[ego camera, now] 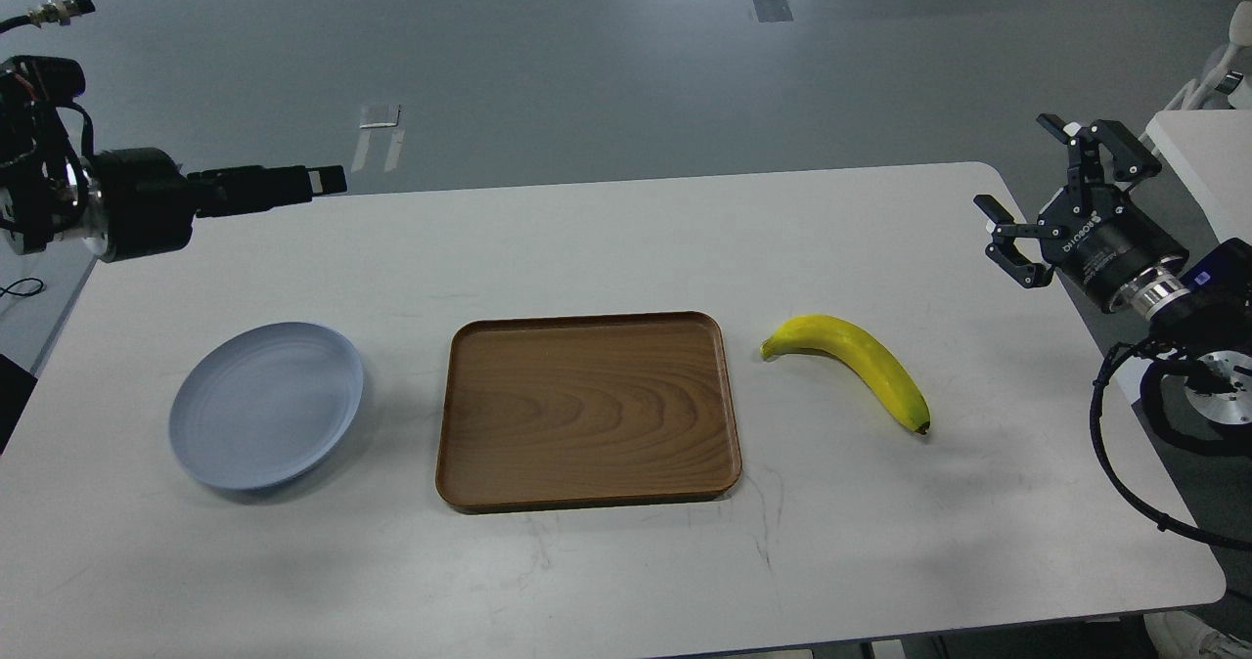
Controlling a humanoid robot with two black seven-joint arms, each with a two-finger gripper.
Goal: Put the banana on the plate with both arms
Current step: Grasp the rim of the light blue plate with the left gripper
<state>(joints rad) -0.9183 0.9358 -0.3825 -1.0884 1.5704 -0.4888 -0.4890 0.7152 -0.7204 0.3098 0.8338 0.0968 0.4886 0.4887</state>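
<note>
Nearest, the rectangular brown wooden tray [588, 410] lies between the round pale blue-grey plate [265, 404] and the curved yellow banana [853, 361], all on the white table [626, 561]. Farther, the right gripper [1027, 182] is spread wide, empty. The left gripper [328, 180] appears side-on; its state is unclear.

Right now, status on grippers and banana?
Right gripper open, empty. Left gripper empty, state unclear. Banana on table, right of wooden tray. Plate far left, bare.
</note>
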